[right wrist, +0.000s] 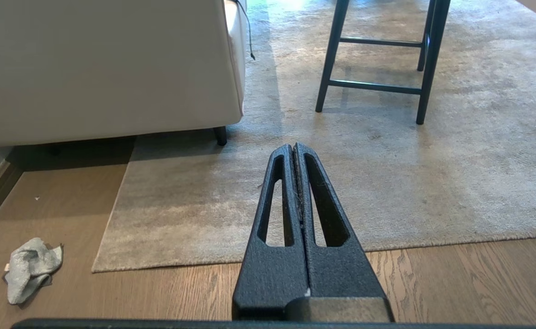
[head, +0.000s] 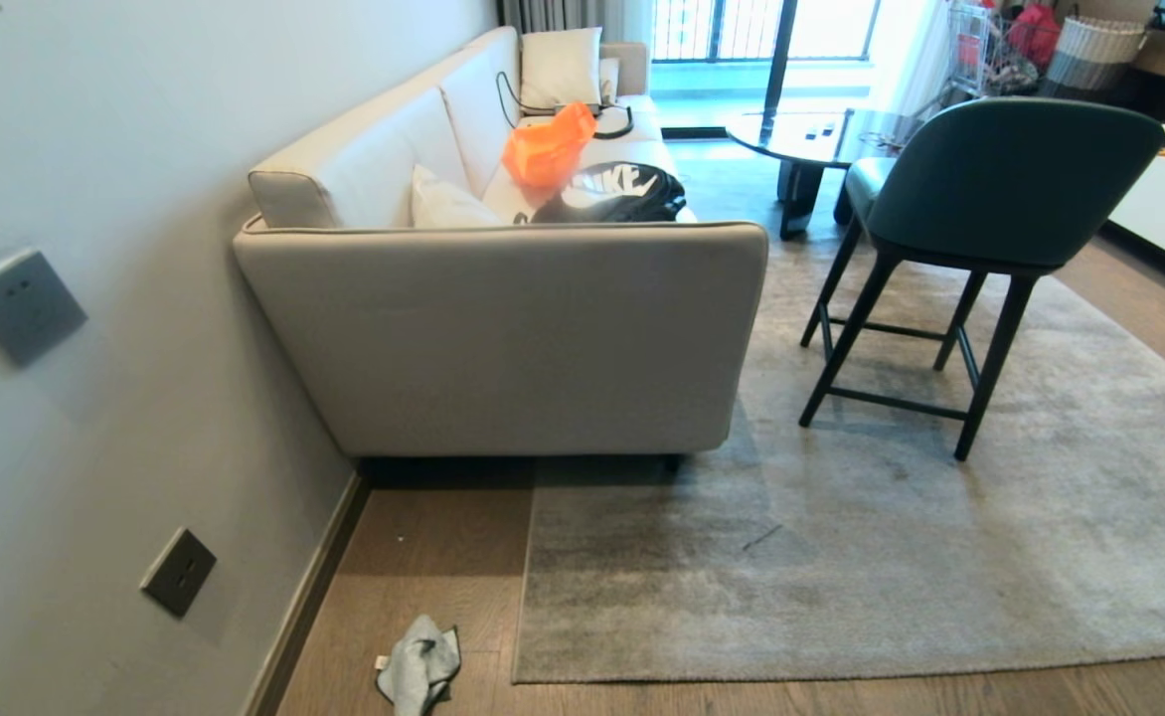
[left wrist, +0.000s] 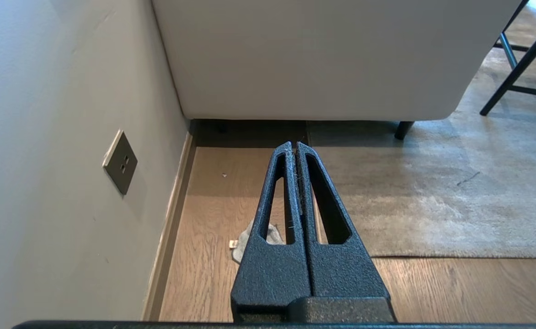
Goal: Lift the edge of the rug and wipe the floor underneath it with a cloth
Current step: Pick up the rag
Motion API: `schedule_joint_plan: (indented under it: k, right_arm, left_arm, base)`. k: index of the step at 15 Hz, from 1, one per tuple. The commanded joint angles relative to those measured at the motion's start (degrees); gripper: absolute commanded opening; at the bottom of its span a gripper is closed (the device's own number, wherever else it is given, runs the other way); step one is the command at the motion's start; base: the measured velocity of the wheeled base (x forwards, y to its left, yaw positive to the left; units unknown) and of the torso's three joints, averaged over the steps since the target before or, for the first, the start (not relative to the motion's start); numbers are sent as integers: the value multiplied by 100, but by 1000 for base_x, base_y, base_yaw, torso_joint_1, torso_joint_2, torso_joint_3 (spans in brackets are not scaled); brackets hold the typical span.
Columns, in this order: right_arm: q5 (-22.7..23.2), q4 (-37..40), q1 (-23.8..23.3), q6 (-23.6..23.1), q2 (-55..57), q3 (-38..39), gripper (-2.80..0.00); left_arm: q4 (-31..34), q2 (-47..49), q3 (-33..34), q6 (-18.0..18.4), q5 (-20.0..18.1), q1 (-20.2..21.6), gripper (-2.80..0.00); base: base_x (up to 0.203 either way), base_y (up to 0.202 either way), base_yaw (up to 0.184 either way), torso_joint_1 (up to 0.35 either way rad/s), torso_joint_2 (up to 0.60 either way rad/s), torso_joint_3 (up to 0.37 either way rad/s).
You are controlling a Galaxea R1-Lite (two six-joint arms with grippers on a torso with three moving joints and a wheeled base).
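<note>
Head view: the cloth [head: 419,664] lies crumpled on the floor [head: 414,557] between the wall and the rug edge [head: 525,587], which lies flat by the sofa [head: 503,338]. Left wrist view: my left gripper [left wrist: 294,147] is squeezed shut on nothing, above the cloth [left wrist: 254,235]. Right wrist view: my right gripper [right wrist: 292,148] is shut and empty over the rug edge [right wrist: 112,228], cloth [right wrist: 30,269] off to the side.

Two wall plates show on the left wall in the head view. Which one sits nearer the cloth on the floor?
The lower, darker wall plate, just above the baseboard, is nearer the cloth. The paler upper plate sits much higher on the wall.
</note>
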Motion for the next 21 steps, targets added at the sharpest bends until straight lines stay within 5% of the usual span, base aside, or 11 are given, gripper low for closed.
schedule_joint_plan:
  k: [1, 21]
  right_arm:
    - [-1, -3, 1, 1, 7, 0, -280]
    - [-1, -3, 1, 1, 7, 0, -280]
  left_arm:
    - [-1, 0, 0, -3, -7, 0, -280]
    - [-8, 0, 0, -3, 1, 0, -280]
  base:
    - [0, 0, 0, 0, 0, 0]
    - [0, 0, 0, 0, 1, -32]
